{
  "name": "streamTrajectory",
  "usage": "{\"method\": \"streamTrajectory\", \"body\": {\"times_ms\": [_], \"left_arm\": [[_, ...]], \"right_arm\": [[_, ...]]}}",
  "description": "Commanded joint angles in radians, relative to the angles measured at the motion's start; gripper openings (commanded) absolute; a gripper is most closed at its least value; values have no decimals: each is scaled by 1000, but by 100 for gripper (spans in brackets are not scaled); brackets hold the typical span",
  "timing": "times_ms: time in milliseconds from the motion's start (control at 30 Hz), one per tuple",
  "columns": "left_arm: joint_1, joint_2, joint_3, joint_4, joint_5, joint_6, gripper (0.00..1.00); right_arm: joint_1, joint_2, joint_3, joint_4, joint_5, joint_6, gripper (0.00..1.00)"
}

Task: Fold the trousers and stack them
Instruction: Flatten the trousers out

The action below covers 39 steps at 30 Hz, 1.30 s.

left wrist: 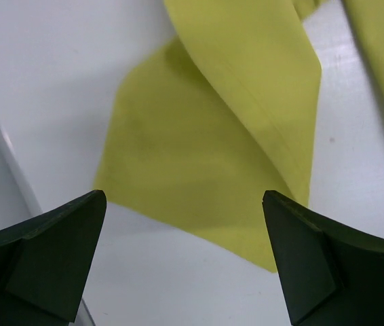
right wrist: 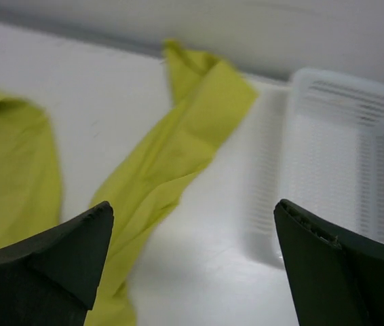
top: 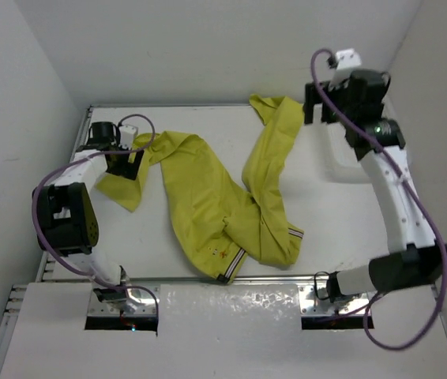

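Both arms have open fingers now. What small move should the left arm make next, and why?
Probably lower the left fingers onto the leg end of the trousers lying just below them, then close. They stand open and hold nothing, and the trousers lie unfolded in a V, so folding likely starts by gripping that end.

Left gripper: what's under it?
Below the left gripper: a folded leg end of the mustard-yellow cloth trousers on the white table. Anything beneath that cloth is covered.
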<state>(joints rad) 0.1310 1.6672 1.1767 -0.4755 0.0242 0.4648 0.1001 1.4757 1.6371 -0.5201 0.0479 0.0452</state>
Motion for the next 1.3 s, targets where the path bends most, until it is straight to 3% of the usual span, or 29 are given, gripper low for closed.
{"method": "streamTrajectory", "body": {"times_ms": [0,100,233,433,500,533,633,733,833,867,1033,1167,1267], "left_arm": [[-8,12,-38,5,0,44,99],[-2,58,-43,15,8,51,99],[-4,100,67,-27,49,15,98],[-69,129,338,-139,137,11,97],[-86,160,423,-185,129,-14,96],[-105,181,438,-196,122,-24,95],[-177,184,442,-201,115,-34,94],[-255,201,429,-187,109,-12,95],[-243,229,466,-204,163,-87,95],[-237,227,468,-206,169,-97,95],[-232,152,396,-195,151,-77,95],[-231,77,307,-176,141,-72,95],[-226,62,281,-173,132,-72,95]], "right_arm": [[101,-56,-285,-47,-112,28,94],[190,-109,-498,-72,-221,88,91],[217,-149,-739,-64,-192,247,84],[164,-206,-898,-5,-143,461,48],[154,-221,-931,32,-134,493,50],[155,-219,-945,52,-146,493,63],[170,-175,-959,115,-229,457,75],[176,-98,-834,127,-208,384,78],[167,59,-579,103,-131,346,82],[161,119,-425,82,-114,344,85],[144,587,69,-125,-7,409,86],[145,829,297,-187,32,464,86],[154,975,420,-247,-25,472,80]]}}
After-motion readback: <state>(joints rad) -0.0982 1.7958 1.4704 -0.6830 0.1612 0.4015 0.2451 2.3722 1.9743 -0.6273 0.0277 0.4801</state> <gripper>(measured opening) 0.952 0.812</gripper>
